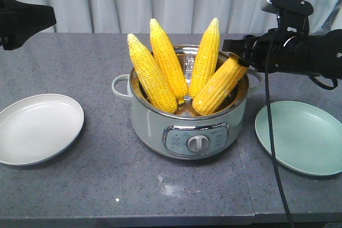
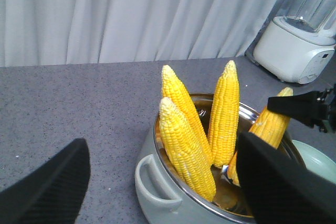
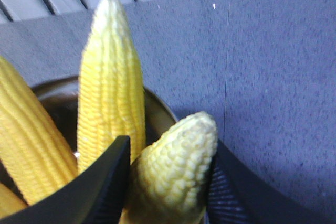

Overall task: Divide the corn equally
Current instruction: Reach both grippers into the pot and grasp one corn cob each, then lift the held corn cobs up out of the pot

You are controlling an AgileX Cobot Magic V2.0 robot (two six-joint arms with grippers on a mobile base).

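Observation:
Several yellow corn cobs (image 1: 167,57) stand tip-up in a pale green electric pot (image 1: 192,126) at the table's middle. My right gripper (image 1: 238,57) reaches in from the right and is shut on the tip of the rightmost, leaning cob (image 1: 220,85). In the right wrist view both black fingers (image 3: 105,177) press against that cob (image 3: 176,171). My left gripper (image 2: 160,142) is open and holds nothing. It hovers up at the left, back from the pot (image 2: 157,187), and the front view shows it as a black shape (image 1: 48,20) at the left edge.
A white plate (image 1: 40,127) lies left of the pot and a light green plate (image 1: 302,142) lies to its right, both bare. A white blender (image 2: 296,45) stands at the far right by the curtain. A black cable (image 1: 270,126) hangs from the right arm.

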